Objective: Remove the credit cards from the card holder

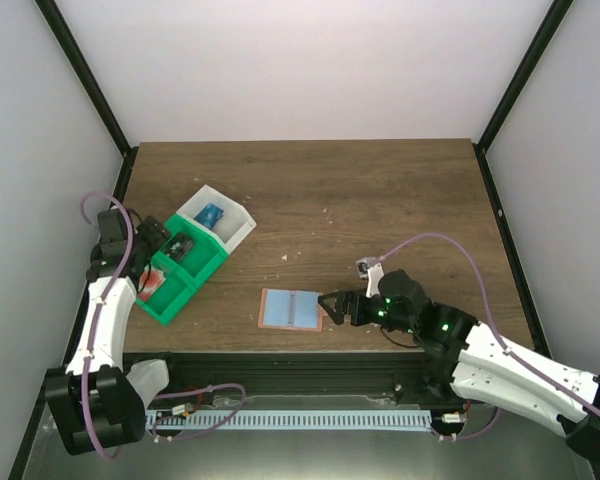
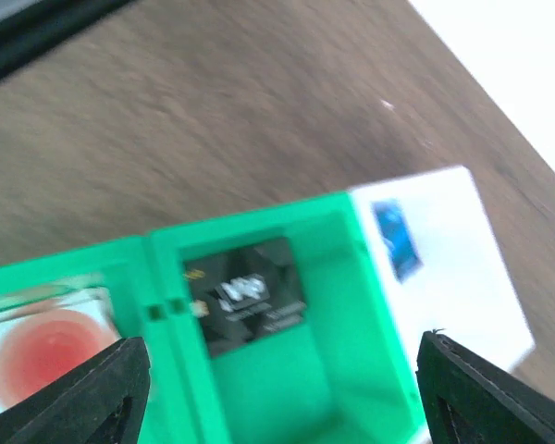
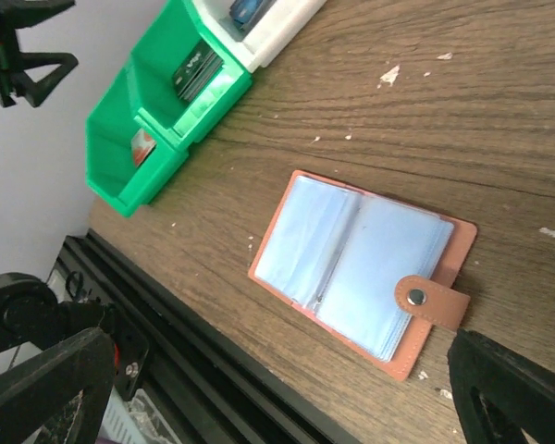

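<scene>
The card holder [image 1: 291, 309] lies open and flat near the table's front edge, light blue sleeves with salmon edging and a snap tab; the right wrist view shows it [image 3: 356, 264] with no card visible in its sleeves. My right gripper [image 1: 332, 305] is open and empty, just right of the holder's tab. My left gripper [image 1: 161, 236] is open and empty above the green tray. A dark card [image 2: 245, 294] lies in one green compartment, a red and white card [image 2: 44, 347] in the adjoining one, and a blue card [image 2: 397, 240] in the white tray.
The green tray [image 1: 202, 266] and white tray [image 1: 239, 222] stand joined at the table's left side. Black frame rails run along the table's front edge [image 3: 213, 370] and up the sides. Small white crumbs lie on the wood near the holder.
</scene>
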You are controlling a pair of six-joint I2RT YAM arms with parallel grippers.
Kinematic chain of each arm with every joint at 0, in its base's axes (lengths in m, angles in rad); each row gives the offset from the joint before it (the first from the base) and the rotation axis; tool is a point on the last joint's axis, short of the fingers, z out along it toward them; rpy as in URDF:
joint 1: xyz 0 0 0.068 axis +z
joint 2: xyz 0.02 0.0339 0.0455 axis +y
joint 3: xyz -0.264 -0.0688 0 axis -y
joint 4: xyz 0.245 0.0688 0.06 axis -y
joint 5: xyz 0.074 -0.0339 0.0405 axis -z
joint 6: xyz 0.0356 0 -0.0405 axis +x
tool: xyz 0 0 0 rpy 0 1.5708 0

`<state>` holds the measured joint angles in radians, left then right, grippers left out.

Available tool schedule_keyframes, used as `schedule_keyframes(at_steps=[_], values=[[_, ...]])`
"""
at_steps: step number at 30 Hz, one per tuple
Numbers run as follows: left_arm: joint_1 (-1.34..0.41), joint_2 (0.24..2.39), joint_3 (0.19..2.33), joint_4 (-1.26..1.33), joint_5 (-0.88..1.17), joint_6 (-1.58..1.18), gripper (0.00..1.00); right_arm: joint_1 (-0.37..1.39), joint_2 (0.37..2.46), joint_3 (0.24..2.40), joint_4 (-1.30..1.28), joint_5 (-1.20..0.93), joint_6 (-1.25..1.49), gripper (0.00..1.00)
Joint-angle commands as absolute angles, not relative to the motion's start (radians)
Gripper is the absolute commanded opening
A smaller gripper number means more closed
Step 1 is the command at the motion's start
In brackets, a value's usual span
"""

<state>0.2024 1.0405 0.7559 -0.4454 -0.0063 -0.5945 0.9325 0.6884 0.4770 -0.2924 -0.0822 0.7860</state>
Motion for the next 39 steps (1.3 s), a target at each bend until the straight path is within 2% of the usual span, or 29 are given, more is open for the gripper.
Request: schedule_keyframes(at_steps=[1, 5, 7, 10, 13, 16, 28, 31, 39], values=[[0.155, 1.0, 0.779, -0.423, 0.246, -0.535, 0.79, 0.93, 0.716, 0.531, -0.341, -0.02, 0.773, 1.0], [0.067, 0.985, 0.777, -0.411, 0.389, -0.526, 0.68, 0.928, 0.745, 0.511, -0.305, -0.061, 0.769, 1.0], [-0.002, 0.984, 0.754, -0.385, 0.44, -0.534, 0.66, 0.928, 0.767, 0.495, -0.26, -0.102, 0.778, 0.95], [-0.119, 1.005, 0.704, -0.342, 0.524, -0.56, 0.62, 0.929, 0.811, 0.459, -0.178, -0.163, 0.8, 0.79], [-0.274, 1.012, 0.619, -0.257, 0.545, -0.631, 0.61, 0.929, 0.877, 0.415, -0.086, -0.198, 0.848, 0.59], [-0.394, 1.012, 0.519, -0.117, 0.561, -0.712, 0.64, 0.929, 0.955, 0.39, -0.007, -0.208, 0.899, 0.49], [-0.466, 1.143, 0.271, 0.179, 0.631, -0.766, 0.72, 0.928, 1.288, 0.404, 0.136, -0.169, 0.964, 0.4], [-0.468, 1.214, 0.226, 0.317, 0.686, -0.796, 0.63, 0.929, 1.324, 0.419, 0.128, -0.108, 0.952, 0.36], [-0.471, 1.359, 0.23, 0.423, 0.705, -0.783, 0.37, 0.928, 1.374, 0.417, 0.146, -0.012, 0.934, 0.25]])
